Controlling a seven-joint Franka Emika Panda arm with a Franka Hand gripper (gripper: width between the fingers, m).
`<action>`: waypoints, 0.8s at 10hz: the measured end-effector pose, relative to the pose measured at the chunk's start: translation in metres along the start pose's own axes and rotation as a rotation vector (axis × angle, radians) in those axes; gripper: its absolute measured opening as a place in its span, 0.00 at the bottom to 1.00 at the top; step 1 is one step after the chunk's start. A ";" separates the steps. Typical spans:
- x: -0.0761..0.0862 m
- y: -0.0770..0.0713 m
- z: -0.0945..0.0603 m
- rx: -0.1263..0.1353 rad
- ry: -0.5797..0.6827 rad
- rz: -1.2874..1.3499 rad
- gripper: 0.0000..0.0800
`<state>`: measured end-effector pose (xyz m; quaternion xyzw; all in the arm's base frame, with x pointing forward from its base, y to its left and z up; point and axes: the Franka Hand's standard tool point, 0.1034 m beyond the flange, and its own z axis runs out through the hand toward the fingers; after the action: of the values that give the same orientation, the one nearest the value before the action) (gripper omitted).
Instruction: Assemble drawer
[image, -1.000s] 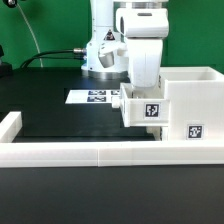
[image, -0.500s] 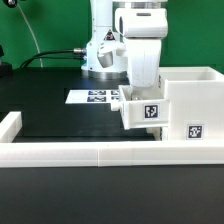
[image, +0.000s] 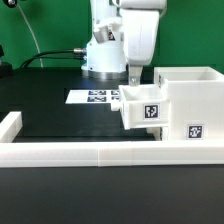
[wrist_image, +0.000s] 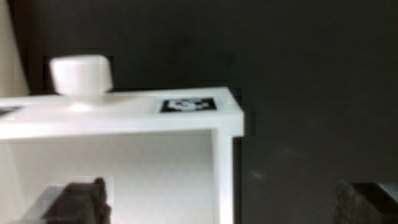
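Observation:
The white box shell (image: 190, 100) stands at the exterior view's right with a square tag on its front. One knobbed tray (image: 143, 108) with a tag sits partly in the shell's open side. My gripper (image: 133, 77) hangs just above the tray, apart from it. In the wrist view the tray (wrist_image: 107, 150), its knob (wrist_image: 79, 75) and its tag (wrist_image: 187, 104) lie below my gripper (wrist_image: 222, 205). The fingertips (wrist_image: 75, 202) stand wide apart and hold nothing. A second, closed tray shows partly below the open one.
The long low white border wall (image: 80, 152) runs along the front and turns up at the exterior view's left. The marker board (image: 92, 97) lies on the black mat behind the tray. The arm's base (image: 100, 55) stands at the back.
My gripper has let go of the tray and risen straight up from it. The tray stays at the shell's opening.

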<state>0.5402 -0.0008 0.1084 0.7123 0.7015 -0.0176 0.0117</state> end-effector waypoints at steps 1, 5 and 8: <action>-0.011 0.001 -0.002 -0.004 -0.003 -0.016 0.80; -0.057 -0.003 0.012 0.019 0.036 -0.080 0.81; -0.060 0.001 0.036 0.067 0.168 -0.043 0.81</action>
<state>0.5397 -0.0625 0.0747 0.6961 0.7142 0.0185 -0.0713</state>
